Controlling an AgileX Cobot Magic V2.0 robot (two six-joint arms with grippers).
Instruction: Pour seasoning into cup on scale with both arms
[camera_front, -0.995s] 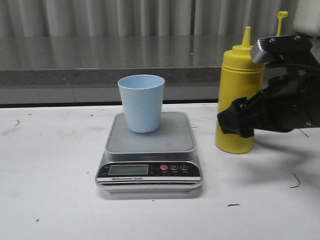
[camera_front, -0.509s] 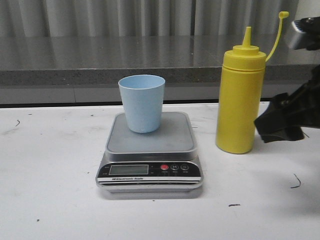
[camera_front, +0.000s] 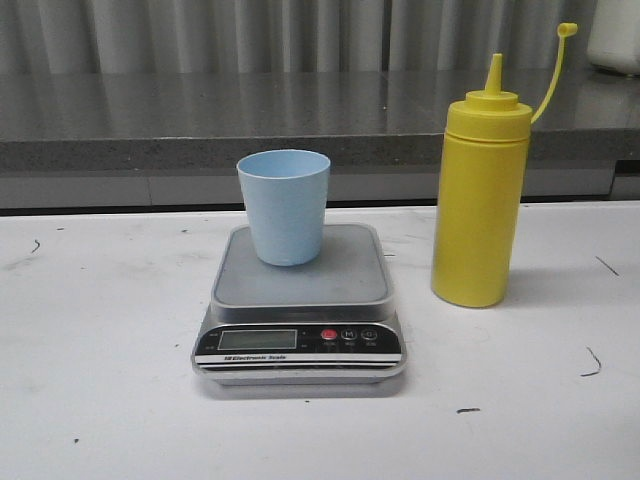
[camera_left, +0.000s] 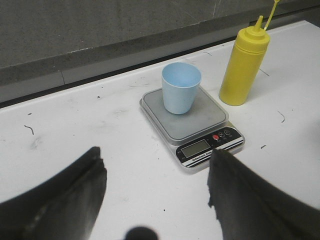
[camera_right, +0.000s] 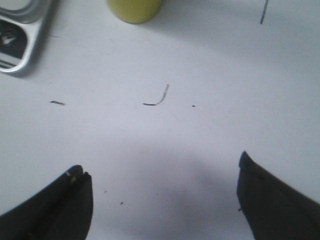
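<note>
Front view: right arm has pulled out of frame; a second ago it was at the seasoning (camera_front: 480, 195). The bottle stands upright on the table (camera_front: 100, 400), at 3 o'clock of the scale (camera_front: 298, 300); the cup (camera_front: 284, 205) sits on its platform. Nothing is held, so the pour looks either finished or reset.

Left wrist view: left gripper (camera_left: 157, 192) is partly open, empty, hovering well back from scale.

Right wrist view: right gripper (camera_right: 165, 197) is wide open, empty, over bare table; the bottle base is at 12 o'clock.

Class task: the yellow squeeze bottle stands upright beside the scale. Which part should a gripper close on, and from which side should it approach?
Likely the straight cylindrical body of the bottle, about mid-height, approached from the right. The scale and cup crowd its left, and the nozzle and cap strap on top rule out a top grasp.
</note>
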